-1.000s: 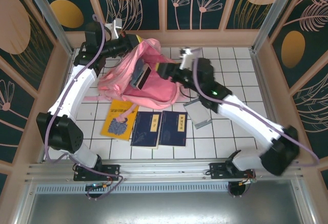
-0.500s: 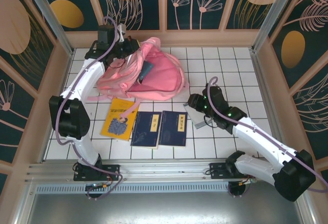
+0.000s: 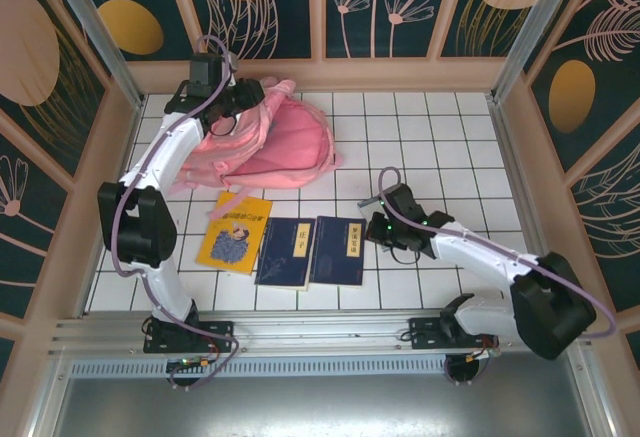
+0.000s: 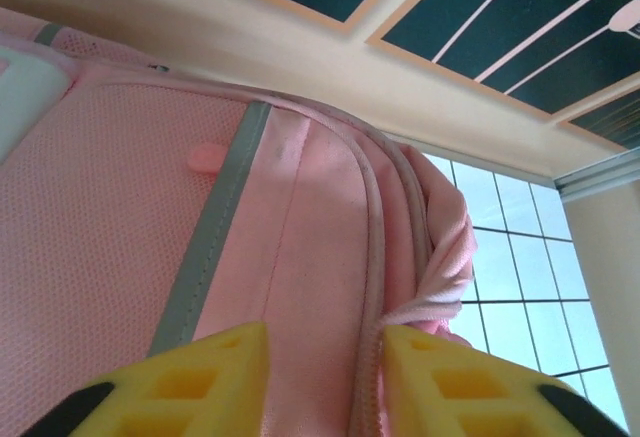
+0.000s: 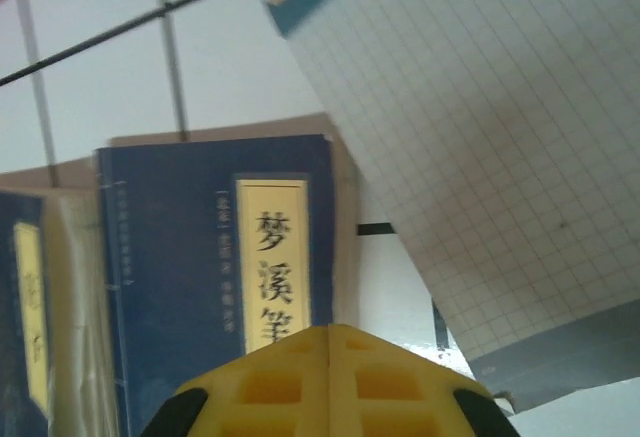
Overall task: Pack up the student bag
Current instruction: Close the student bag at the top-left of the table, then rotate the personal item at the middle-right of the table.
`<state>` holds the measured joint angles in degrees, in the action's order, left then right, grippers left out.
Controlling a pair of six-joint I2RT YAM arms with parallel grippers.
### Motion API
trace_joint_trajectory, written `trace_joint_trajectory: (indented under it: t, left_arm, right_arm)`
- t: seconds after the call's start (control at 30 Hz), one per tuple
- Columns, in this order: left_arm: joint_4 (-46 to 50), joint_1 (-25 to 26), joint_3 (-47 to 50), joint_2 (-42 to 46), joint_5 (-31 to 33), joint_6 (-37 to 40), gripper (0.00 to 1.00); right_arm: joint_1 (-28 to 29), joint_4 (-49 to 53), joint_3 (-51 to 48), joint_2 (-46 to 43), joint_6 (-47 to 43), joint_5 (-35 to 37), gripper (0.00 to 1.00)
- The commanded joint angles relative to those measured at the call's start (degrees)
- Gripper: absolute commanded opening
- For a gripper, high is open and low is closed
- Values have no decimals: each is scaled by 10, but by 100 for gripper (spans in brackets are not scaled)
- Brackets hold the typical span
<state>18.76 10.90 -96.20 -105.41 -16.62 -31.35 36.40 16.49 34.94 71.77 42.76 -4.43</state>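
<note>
top view
student bag: pink, slumped at the far left of the white-tiled worktop, close to the back wall
left fingers: at the bag's far top edge, right against the fabric
right fingers: low over the worktop, well apart from the bag, just beside the right blue book
books: yellow book, left blue book and right blue book in a row, nearer than the bag

left wrist view
fingers: yellow, parted by a narrow gap, nothing pinched between
bag: pink mesh panel with a grey strip directly beyond the tips; piped seam running down into the gap, close to one finger

right wrist view
fingers: pressed together, holding nothing
below the tips: right blue book with its cream title label; grid notebook tilted just beside it; touching or overlapping, cannot tell
bag: only a pink blur at the top left corner, far from the tips
</note>
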Motion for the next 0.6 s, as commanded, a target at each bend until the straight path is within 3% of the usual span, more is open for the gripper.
trace_joint_trajectory:
  t: [0.0, 0.13, 0.3, 0.57]
  left_arm:
    - [13, 15, -9, 39, 23, 17, 46]
    - [53, 59, -51, 55, 83, 54, 58]
    - [47, 99, -56, 69, 85, 54, 78]
    - [52, 204, -69, 7, 43, 49, 73]
  right_arm:
    - [-14, -7, -8, 29, 20, 17, 0]
    - [-35, 7, -10, 57, 25, 36, 0]
    - [-70, 3, -36, 70, 39, 40, 0]
    - [-121, 53, -35, 59, 52, 82, 0]
